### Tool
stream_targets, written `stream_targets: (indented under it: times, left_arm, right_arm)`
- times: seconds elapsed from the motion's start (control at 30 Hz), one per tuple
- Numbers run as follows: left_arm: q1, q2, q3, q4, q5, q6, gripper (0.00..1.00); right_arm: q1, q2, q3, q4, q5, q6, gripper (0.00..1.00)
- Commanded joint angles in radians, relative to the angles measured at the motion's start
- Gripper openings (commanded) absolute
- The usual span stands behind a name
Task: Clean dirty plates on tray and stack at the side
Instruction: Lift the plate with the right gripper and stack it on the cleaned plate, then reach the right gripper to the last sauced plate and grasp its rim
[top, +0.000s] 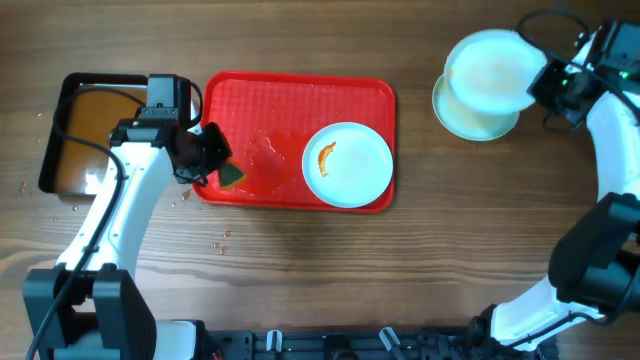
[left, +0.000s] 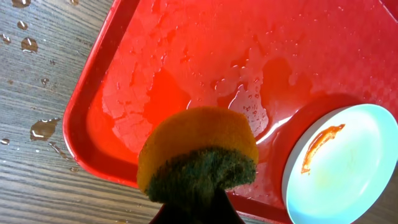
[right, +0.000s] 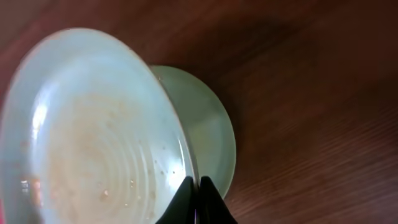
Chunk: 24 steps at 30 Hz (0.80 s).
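Observation:
The red tray (top: 260, 95) lies left of centre, wet in the middle. One plate (top: 348, 165) with an orange smear sits on its right part; it also shows in the left wrist view (left: 348, 168). My left gripper (top: 222, 168) is shut on a yellow and green sponge (left: 198, 155) above the tray's (left: 205, 56) front left rim. My right gripper (top: 540, 82) is shut on the rim of a second plate (top: 490, 70), held tilted over a third plate (top: 470, 118) that lies on the table at the far right. The right wrist view shows the held plate (right: 93, 124) above the lower one (right: 214, 124).
A black pan of brownish water (top: 95, 125) stands left of the tray. Water drops and crumbs lie on the wood near the tray's front left corner (top: 222, 238).

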Motion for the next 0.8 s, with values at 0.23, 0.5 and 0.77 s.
stream_targets:
  times: [0.23, 0.5, 0.77]
  left_arm:
    - [-0.004, -0.013, -0.006, 0.006, 0.011, 0.020, 0.04]
    - [-0.004, -0.013, -0.006, 0.013, 0.011, 0.020, 0.04]
    - [-0.005, -0.013, -0.006, 0.013, 0.011, -0.010, 0.05]
  right_arm:
    - [0.017, 0.064, -0.068, 0.062, -0.146, 0.072, 0.67]
    - [0.273, 0.064, -0.068, -0.198, -0.460, -0.105, 0.43]
    - [0.630, 0.091, -0.069, -0.126, 0.161, -0.059, 0.56]
